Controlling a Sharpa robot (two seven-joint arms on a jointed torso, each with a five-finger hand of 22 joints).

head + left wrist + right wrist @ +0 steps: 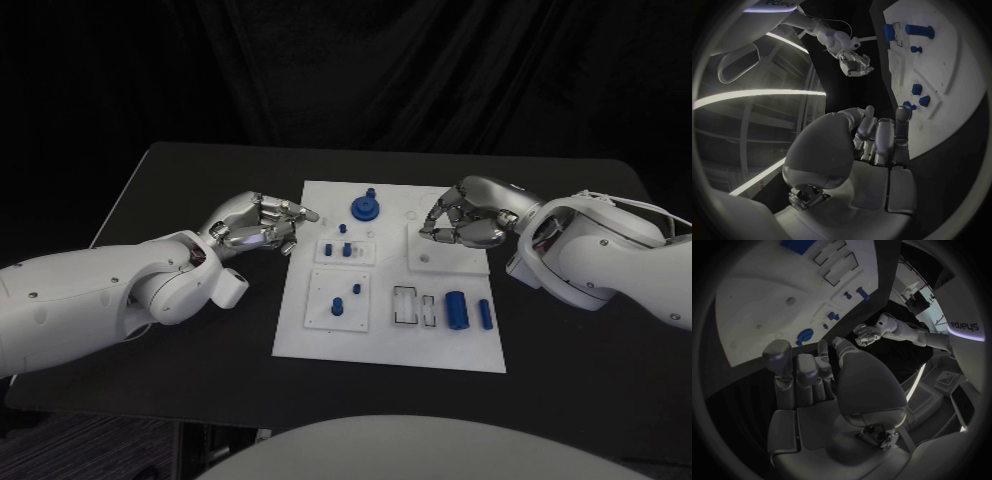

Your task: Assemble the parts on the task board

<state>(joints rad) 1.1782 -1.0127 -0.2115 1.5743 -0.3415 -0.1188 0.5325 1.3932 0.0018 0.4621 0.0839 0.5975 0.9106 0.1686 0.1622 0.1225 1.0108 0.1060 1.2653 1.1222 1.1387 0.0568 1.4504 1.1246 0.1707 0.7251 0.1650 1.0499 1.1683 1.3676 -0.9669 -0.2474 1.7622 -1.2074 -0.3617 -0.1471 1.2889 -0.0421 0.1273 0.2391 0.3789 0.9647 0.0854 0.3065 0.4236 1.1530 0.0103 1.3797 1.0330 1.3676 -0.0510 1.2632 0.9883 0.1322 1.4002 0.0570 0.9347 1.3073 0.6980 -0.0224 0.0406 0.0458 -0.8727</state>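
Both hands hold nothing: left hand [263, 224] has fingers curled in just off the left edge of the white task board [339, 345], right hand [469, 215] is curled likewise over its far right part; blue parts lie on the board, e.g. round knob [366, 207] at the far end and cylinder [456, 310] near the right. Risk, as judged: a curled hand descending could knock small loose parts out of their recesses or shift the board. Legible writing: "Sharpa" on the arm casing [964, 325].
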